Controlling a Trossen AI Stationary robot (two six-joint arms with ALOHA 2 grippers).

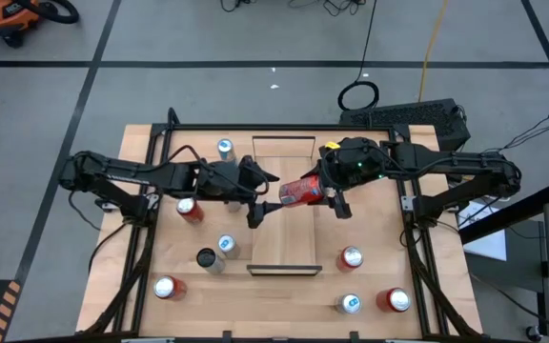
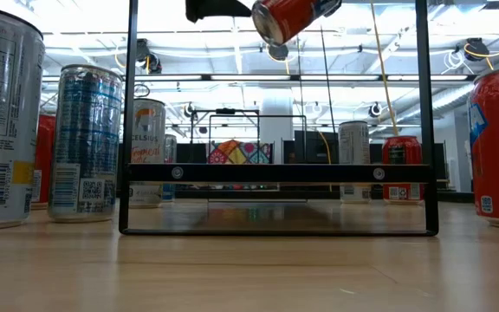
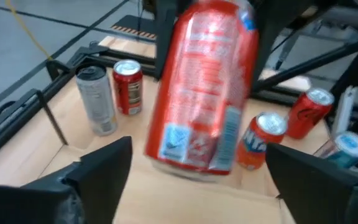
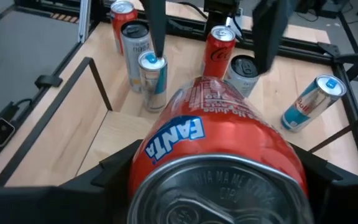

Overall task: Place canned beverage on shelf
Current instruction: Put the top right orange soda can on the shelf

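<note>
Right pincer (image 1: 336, 193) is clamped on a red Fanta can (image 1: 301, 191), carried on its side in the air over the centre of the desk (image 1: 379, 286). In the right wrist view the can's lid end faces the camera, a dark finger (image 4: 101, 171) pressed to each flank. In the low view the can hangs tilted at the top of the frame, well clear of the wood.

Left pincer (image 1: 261, 198) stands just beside the can at its 9 o'clock, fingers (image 3: 101, 171) spread wide and apart from it; the left wrist view shows the can between the open fingers without contact.

The shelf (image 1: 283, 270), a narrow light-wood board with raised end lips, is held raised above the desk beneath the can, running from 12 to 6 o'clock. No can is seen resting on it.

Other cans stand about the desk: a red one (image 1: 190, 209) at 9 o'clock of the shelf, a blue-topped one (image 1: 224, 148) toward 11 o'clock, a dark-topped one (image 1: 207, 258) at 8 o'clock, and a red one (image 1: 395, 301) toward 4 o'clock.
</note>
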